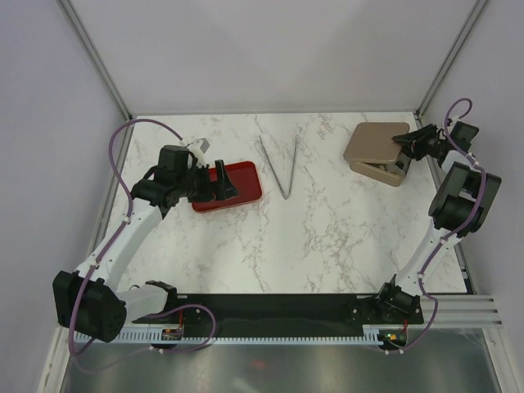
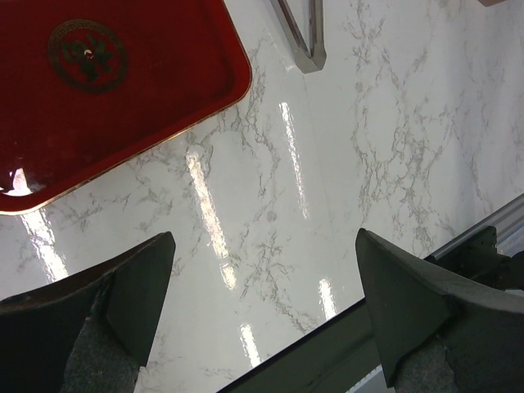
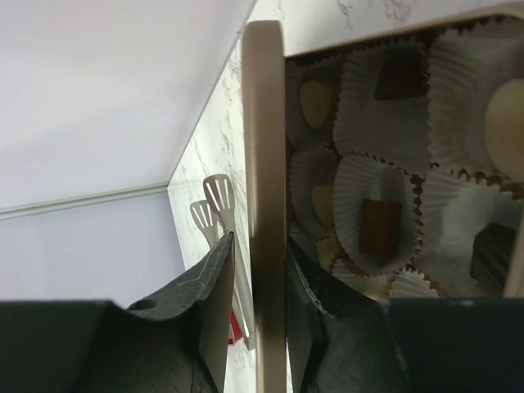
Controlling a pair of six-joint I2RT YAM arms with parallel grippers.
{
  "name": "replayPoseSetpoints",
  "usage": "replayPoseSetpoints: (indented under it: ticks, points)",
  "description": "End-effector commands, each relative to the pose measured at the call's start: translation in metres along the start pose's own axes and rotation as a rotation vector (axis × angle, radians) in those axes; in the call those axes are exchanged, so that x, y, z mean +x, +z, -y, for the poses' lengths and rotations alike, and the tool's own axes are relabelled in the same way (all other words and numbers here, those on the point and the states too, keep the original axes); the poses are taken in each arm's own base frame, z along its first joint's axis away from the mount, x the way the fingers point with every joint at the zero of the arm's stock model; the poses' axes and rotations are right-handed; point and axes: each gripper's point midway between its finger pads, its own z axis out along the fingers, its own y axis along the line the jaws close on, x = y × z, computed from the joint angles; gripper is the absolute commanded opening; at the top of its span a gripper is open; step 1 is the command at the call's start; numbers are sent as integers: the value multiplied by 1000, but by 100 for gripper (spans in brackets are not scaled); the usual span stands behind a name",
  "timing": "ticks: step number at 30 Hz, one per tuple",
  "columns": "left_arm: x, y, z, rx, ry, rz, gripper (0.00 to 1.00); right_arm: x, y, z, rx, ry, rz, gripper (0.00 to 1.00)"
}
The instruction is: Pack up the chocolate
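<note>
Marble-patterned table, glossy, with glare streaks in the left wrist view.

My left gripper hangs over bare marble just beside the red tray, jaws spread wide, nothing between them. The tray is lacquer-smooth with rounded corners, a thin gold rim and a gold emblem. No pieces show on the part I can see.

Far right corner: a tan box with its lid lying askew over it. The lid is a flat, matte, round-cornered square.

My right gripper has that lid edge-on between its fingers, one close on each face. I cannot tell whether they pinch it or only bracket it.

Metal tongs lie mid-table in a V, well apart from both tools.

Key relation: the chocolate sits inside the box, just past the lid's inner face, on the right of the right wrist view. The lid's plane runs straight away from my fingers.

- The right arm is at the box; the left is across the table.
- Judgement: the next move is the right's, lowering the lid square over the box.

White fluted paper cups, thin and crimped, are packed touching. Each one I can see into holds one piece.

- Cream pieces: rounded, smooth.
- Dark pieces: blockier, some with flat faces.

Judgement: a tilted lid could crush the cup rims.
</note>
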Motion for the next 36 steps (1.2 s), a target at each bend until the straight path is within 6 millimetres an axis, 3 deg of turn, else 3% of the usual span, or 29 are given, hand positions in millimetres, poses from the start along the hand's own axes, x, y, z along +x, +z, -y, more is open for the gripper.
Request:
replayPoseSetpoints:
  ticks: [1,7,10,14,18,23,26,30,36]
  points:
    - [-10,-1,5,33,54,28,100,-13,-7,5,32,-38,26,37]
    - [-11,-2,7,40,57,29,100,-26,-25,25,124,-49,84,31]
    - [-12,-2,8,40,59,32,100,-28,-26,27,132,-62,86,21]
    - [-11,-2,5,31,59,37,100,-27,-25,31,144,-65,85,18]
    - [-12,-3,6,31,58,37,100,-28,-26,26,164,-92,103,27]
    - [-11,-3,5,29,55,35,100,-28,-25,4,172,-162,131,40]
    - [-10,-3,4,25,55,36,100,-19,-13,-5,169,-200,113,50]
    - [-11,-3,4,20,54,38,100,-18,-9,-4,199,-216,117,62]
    - [-9,-1,2,16,54,33,100,-13,-13,9,316,-269,105,66]
